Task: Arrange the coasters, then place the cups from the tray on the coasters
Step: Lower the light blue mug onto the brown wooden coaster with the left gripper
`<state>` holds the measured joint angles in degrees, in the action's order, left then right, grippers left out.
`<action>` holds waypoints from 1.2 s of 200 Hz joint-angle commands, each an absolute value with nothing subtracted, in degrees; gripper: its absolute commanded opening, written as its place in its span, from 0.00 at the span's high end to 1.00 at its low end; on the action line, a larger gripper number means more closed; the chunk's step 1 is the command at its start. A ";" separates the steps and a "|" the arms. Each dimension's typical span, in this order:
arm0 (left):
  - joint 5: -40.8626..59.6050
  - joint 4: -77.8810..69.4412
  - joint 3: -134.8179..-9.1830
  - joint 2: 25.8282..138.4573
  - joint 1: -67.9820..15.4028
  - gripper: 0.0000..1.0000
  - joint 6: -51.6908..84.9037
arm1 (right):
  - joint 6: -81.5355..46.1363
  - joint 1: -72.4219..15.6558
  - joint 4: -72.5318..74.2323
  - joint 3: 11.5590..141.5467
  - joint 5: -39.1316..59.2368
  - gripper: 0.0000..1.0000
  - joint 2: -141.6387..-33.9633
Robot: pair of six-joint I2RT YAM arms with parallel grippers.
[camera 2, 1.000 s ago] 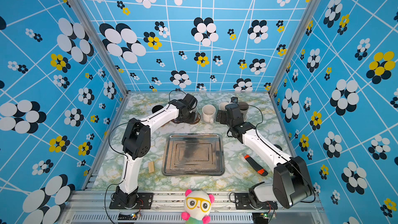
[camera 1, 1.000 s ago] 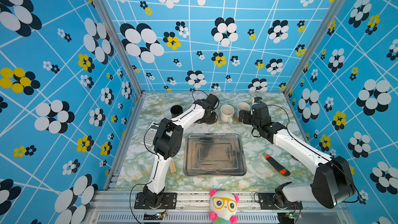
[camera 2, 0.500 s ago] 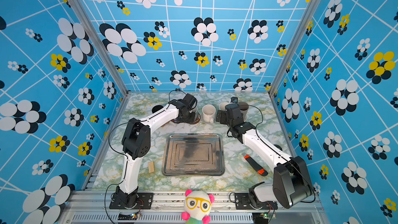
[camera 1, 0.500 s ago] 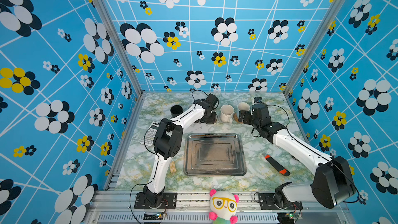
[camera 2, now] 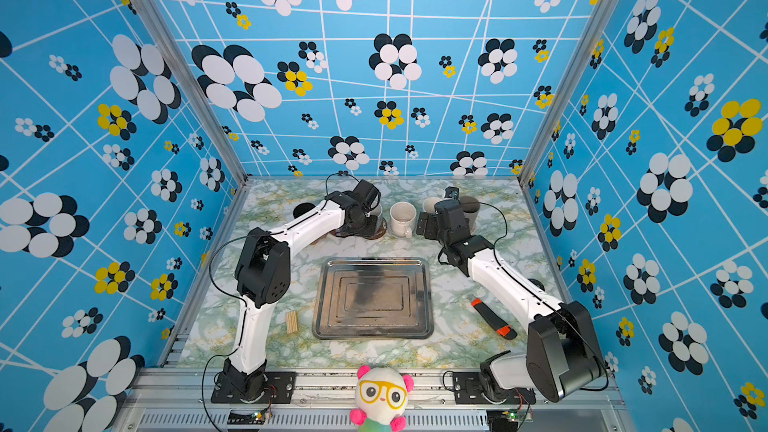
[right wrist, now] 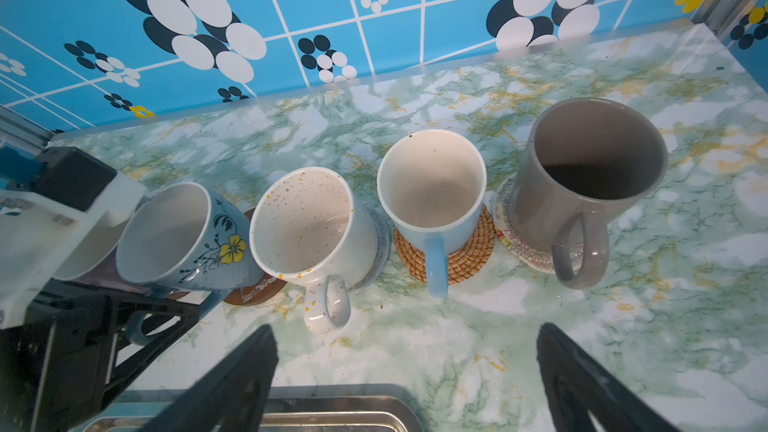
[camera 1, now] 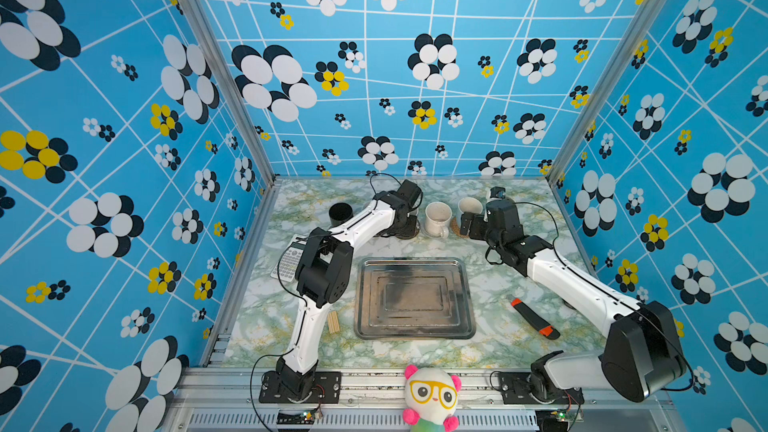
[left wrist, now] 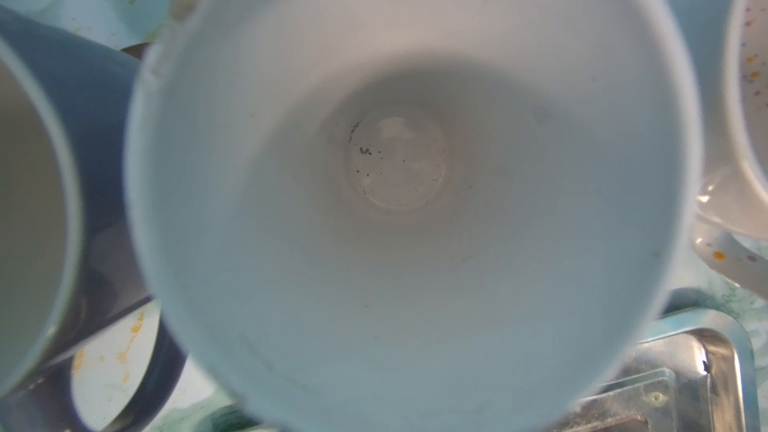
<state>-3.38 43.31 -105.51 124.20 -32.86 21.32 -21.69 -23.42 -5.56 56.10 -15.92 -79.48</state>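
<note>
A shallow stainless-steel tray with rounded corners (camera 1: 413,299) lies mid-way on the green-veined, marble-look tabletop (camera 1: 494,284), its stepped rectangular ridges dull and scuffed. Behind it, toward the back wall, the mugs stand in a row.

From the right wrist camera, a glossy grey mug (right wrist: 590,184) sits upright on a pale beige woven round (right wrist: 519,243) with a zigzag-patterned edge. Next to it, a light blue mug with a cream inside (right wrist: 432,193) sits on a coiled tan rattan round (right wrist: 469,251). Then comes a white speckled mug (right wrist: 311,226) on a fuzzy grey-blue round (right wrist: 380,238).

The pale blue mug painted with a yellow flower (right wrist: 187,234) rests on a dark brown disc (right wrist: 253,292); whether it stands quite upright I cannot tell. The left claw (camera 1: 403,224) is down at this mug's handle side, and I cannot tell whether it grips. Its wrist camera looks straight into the mug's smooth pale bowl, with a lavender-blue mug (left wrist: 104,118) just beside.

A matte black mug (camera 1: 340,213) stands at the row's left end in a top view. The right claw (right wrist: 405,330) hangs with its dark fingers spread wide, holding nothing, in front of the rattan round
</note>
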 commanded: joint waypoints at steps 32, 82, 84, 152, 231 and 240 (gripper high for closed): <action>-2.82 44.18 -106.79 124.63 -32.30 0.58 21.51 | -20.92 -22.94 -7.03 57.61 -15.56 0.01 -79.32; -2.96 43.86 -105.98 123.46 -32.56 0.39 21.65 | -20.92 -22.90 -7.21 57.76 -15.47 0.01 -79.26; -2.96 43.86 -105.88 123.35 -32.60 0.38 21.67 | -20.92 -22.93 -7.21 57.75 -15.47 0.01 -79.27; -3.45 41.91 -102.11 118.51 -33.22 0.20 22.13 | -20.92 -22.87 -7.38 57.65 -15.47 0.01 -78.83; -4.74 38.92 -95.91 109.26 -34.89 0.00 22.15 | -20.92 -22.92 -7.38 56.68 -16.51 0.01 -77.17; -5.13 38.54 -95.21 107.99 -35.11 0.01 22.05 | -20.92 -22.90 -7.83 56.76 -16.61 0.01 -77.12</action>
<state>-3.88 40.03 -97.17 112.64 -34.48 21.89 -21.67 -23.42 -5.98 56.29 -15.97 -78.67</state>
